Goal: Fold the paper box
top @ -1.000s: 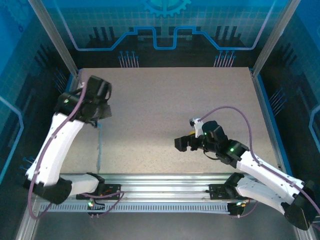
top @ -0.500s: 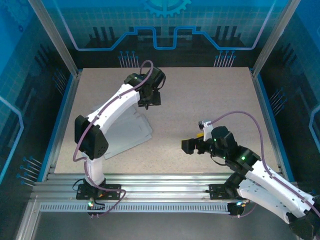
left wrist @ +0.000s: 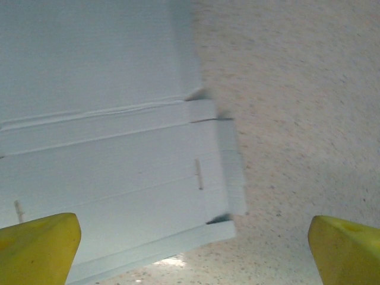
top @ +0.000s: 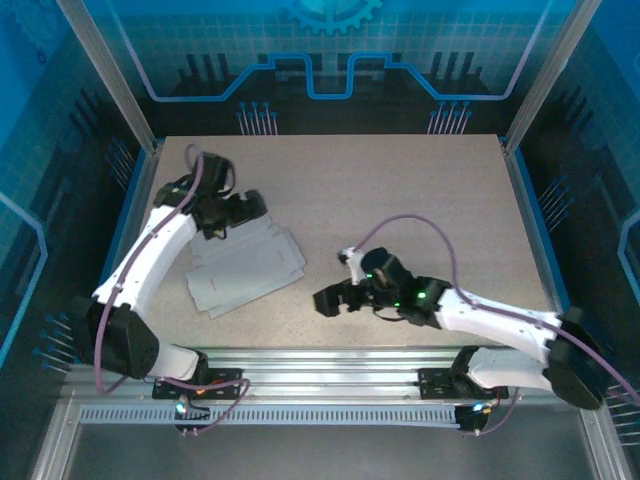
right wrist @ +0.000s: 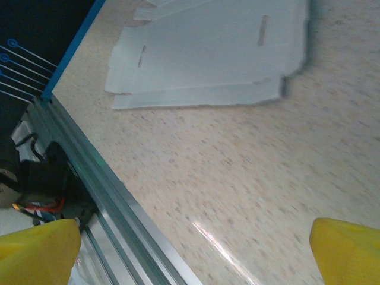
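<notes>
**A:** What could go wrong from here?

**B:** Start with the table [top: 420, 200]. Its speckled top looks smooth, and the paper box [top: 245, 272] lies on it as a flat, unfolded sheet, white-grey face up, at the lower left of the overhead frame. Nothing pins it down. I judge that a push on one flap would slide the whole sheet rather than crease it.

**A:** And the smaller troubles?

**B:** The card is thin and lies flush, so a finger may fail to get under an edge, or may bend it off its score lines. The slots [left wrist: 199, 174] are narrow, so a crooked fold would likely leave the tabs missing them.

**A:** How do the arms stand?

**B:** The left arm [top: 150, 260] runs up the left side and bends right, putting the left gripper [top: 255, 207] over the sheet's upper edge. It doesn't touch. The right arm [top: 490, 320] stretches leftward across the lower centre, with the right gripper [top: 325, 300] near the sheet's right corner but apart from it.

**A:** And the jaws?

**B:** Both are spread wide and hold nothing. In the left wrist view the yellow fingertips [left wrist: 35, 243] sit at the bottom corners of the frame, with the sheet's corner between them.
</notes>
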You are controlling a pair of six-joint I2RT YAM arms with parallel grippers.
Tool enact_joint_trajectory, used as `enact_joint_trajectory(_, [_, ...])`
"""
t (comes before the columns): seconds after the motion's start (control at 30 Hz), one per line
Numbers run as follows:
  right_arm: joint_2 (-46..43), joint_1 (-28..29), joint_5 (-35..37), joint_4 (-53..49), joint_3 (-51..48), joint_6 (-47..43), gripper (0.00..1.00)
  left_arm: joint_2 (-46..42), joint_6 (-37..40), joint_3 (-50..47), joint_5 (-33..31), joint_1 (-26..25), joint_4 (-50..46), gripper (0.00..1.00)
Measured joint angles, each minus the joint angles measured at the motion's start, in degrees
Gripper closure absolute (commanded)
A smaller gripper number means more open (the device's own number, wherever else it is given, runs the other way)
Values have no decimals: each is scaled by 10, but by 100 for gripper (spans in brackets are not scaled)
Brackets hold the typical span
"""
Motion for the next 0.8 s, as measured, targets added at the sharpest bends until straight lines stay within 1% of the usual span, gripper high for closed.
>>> enact_joint_trajectory(0.07, [61, 15, -1, 28, 39, 12, 0, 1, 4, -25, 26, 26, 22, 1])
enact_joint_trajectory(0.13, [116, 28, 0, 52, 80, 24, 0, 13, 8, -33, 43, 37, 40, 1])
enact_joint_trajectory(0.27, [206, 44, 7, 75, 163, 52, 0, 67, 7, -34, 78, 56, 101, 1])
enact_joint_trajectory(0.37, [260, 46, 19, 81, 209, 77, 0, 122, 3, -28, 89, 69, 134, 1])
enact_joint_trajectory(0.53, [332, 46, 32, 77, 261, 108, 0, 200, 7, 6, 86, 74, 150, 1])
enact_joint_trajectory(0.67, [371, 47, 36, 72, 289, 129, 0, 231, 13, 32, 84, 74, 161, 1])
enact_joint_trajectory(0.8, [393, 49, 41, 70, 297, 144, 0, 263, 15, 50, 84, 74, 178, 1])
